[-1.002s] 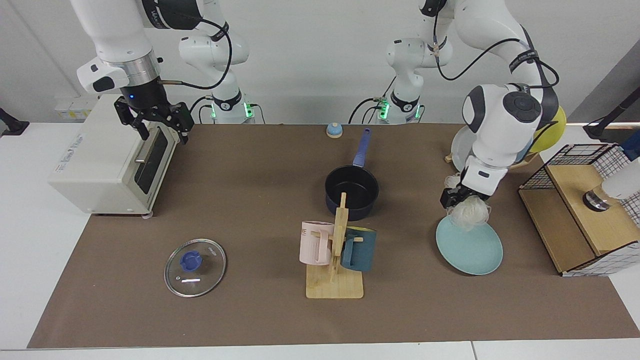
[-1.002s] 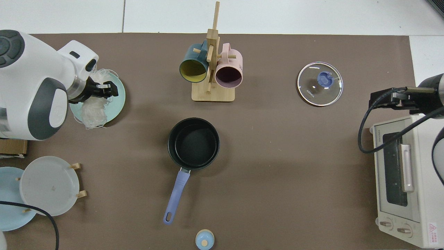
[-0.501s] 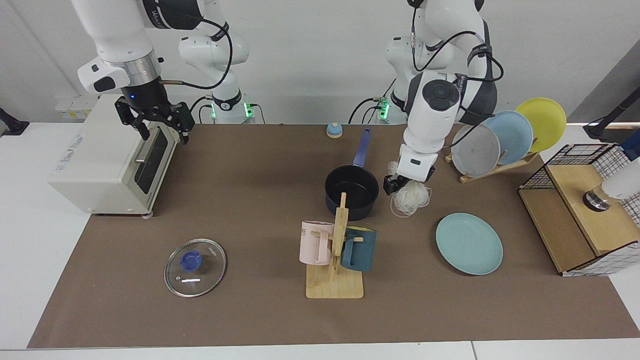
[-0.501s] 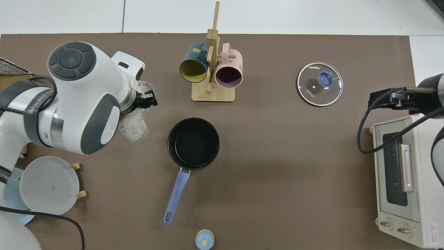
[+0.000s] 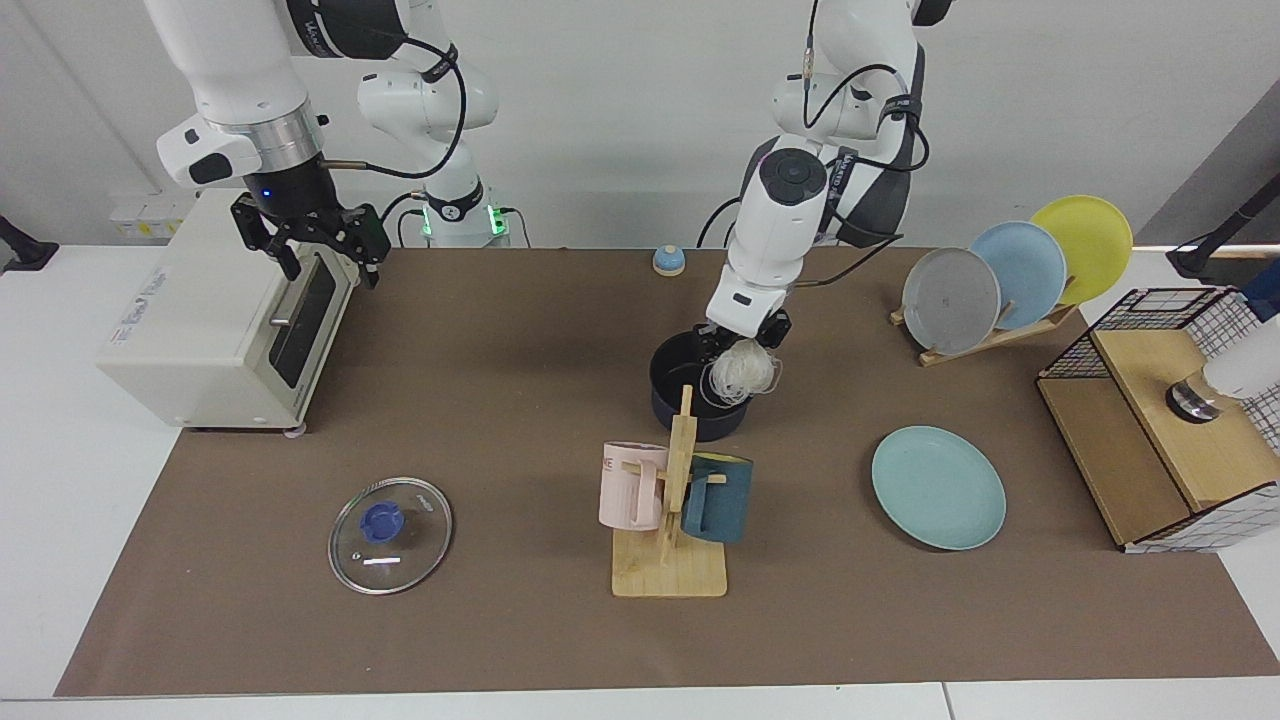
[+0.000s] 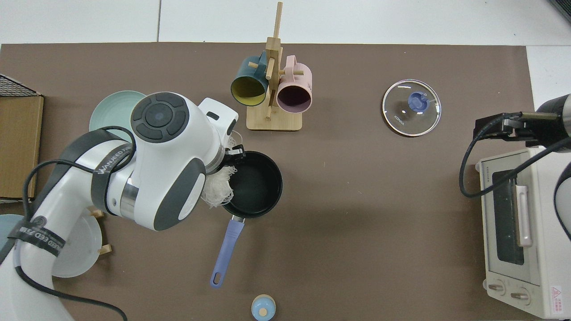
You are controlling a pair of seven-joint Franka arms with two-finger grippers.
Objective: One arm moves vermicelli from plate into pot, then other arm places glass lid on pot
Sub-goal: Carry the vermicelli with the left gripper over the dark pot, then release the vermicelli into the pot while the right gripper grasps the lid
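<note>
left gripper (image 5: 742,342) pinches vermicelli (image 5: 742,372), hanging below its fingers over the pot (image 5: 672,395) rim.

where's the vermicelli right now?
In the left gripper, hanging over the pot's rim on the side toward the plate; the vermicelli is not yet inside.

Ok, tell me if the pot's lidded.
No. The pot is open; the lid lies flat on the table, apart from it.
</note>
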